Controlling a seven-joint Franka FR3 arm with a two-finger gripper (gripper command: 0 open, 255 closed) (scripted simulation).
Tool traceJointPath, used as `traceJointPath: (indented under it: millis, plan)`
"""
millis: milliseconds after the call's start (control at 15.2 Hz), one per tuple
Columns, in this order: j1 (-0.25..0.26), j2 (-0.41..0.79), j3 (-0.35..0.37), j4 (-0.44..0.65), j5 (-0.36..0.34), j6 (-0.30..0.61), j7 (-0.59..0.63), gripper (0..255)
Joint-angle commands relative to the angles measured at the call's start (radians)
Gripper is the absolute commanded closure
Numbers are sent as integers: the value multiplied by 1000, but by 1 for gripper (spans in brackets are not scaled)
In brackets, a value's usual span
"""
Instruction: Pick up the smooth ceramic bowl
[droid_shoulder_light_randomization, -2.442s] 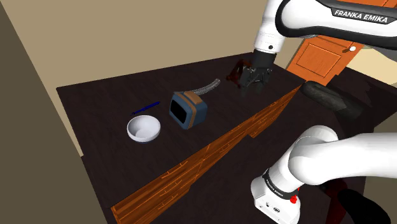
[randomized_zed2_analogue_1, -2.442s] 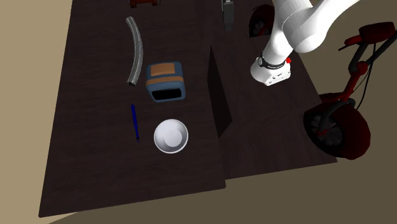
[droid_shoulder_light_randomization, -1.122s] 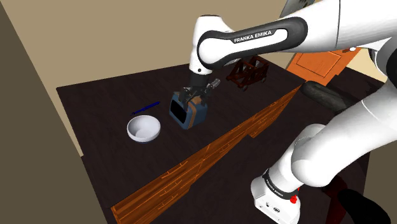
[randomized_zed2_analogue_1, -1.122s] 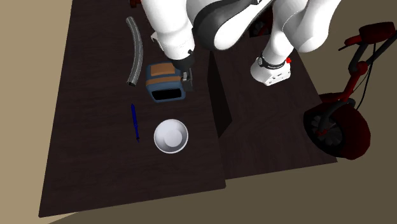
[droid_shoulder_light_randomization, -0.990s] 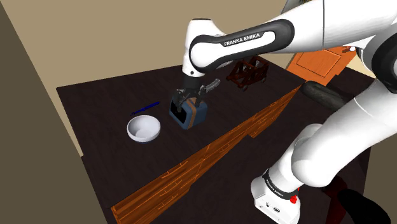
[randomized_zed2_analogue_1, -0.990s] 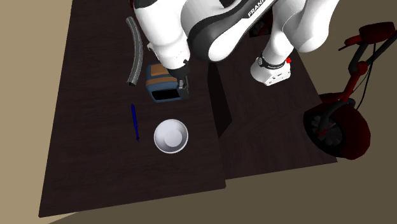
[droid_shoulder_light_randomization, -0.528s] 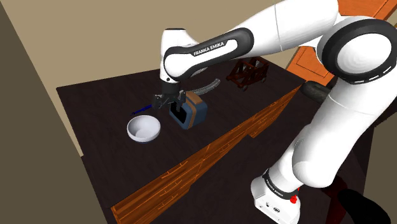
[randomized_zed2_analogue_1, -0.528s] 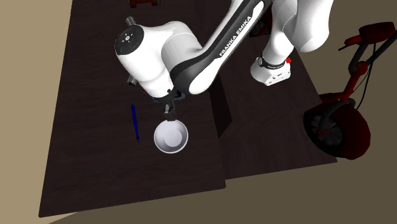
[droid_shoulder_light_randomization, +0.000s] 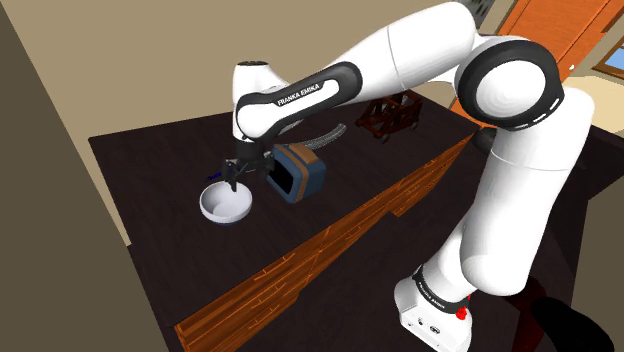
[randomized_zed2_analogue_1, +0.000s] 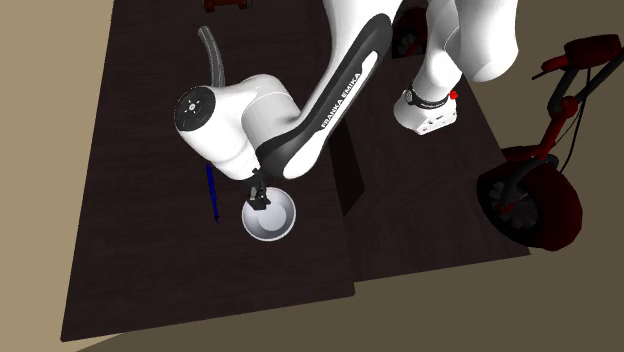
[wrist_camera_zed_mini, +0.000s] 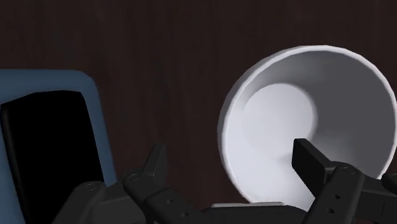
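A white bowl (droid_shoulder_light_randomization: 222, 208) sits upright on the dark table (droid_shoulder_light_randomization: 150, 260), toward the shoulder view's left. My black gripper (droid_shoulder_light_randomization: 232, 177) hangs just above the bowl's rim on the side nearest a blue box. In the second exterior view the gripper (randomized_zed2_analogue_1: 259, 198) overlaps the bowl (randomized_zed2_analogue_1: 275, 222) at its upper left edge. In the wrist view the gripper (wrist_camera_zed_mini: 235, 162) is open: one finger (wrist_camera_zed_mini: 156, 162) is over bare table outside the bowl (wrist_camera_zed_mini: 305, 114), the other finger (wrist_camera_zed_mini: 315, 162) is over its inside. Neither visibly touches it.
A blue box with a black opening (droid_shoulder_light_randomization: 298, 172) stands right beside the bowl. A blue pen (randomized_zed2_analogue_1: 211, 192) lies close by, a grey hose (randomized_zed2_analogue_1: 212, 50) and a dark wooden rack (droid_shoulder_light_randomization: 390, 112) farther back. An orange wood strip (droid_shoulder_light_randomization: 330, 235) crosses the table. A red bike (randomized_zed2_analogue_1: 540, 190) stands beyond the stand.
The arm has swung from the far wooden rack, over the blue box, down to the bowl's rim. The bowl and the other things have not moved.
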Motion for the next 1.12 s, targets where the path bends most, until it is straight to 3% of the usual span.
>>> traceJointPath:
  millis: [0,264,330,1056]
  plan:
    - [1,18,-1,-4,-2,22,0,0]
    - [3,39,-2,-11,-5,50,0,0]
    - [4,39,-2,-11,-5,50,1,255]
    - [2,22,-1,-6,-3,28,0,255]
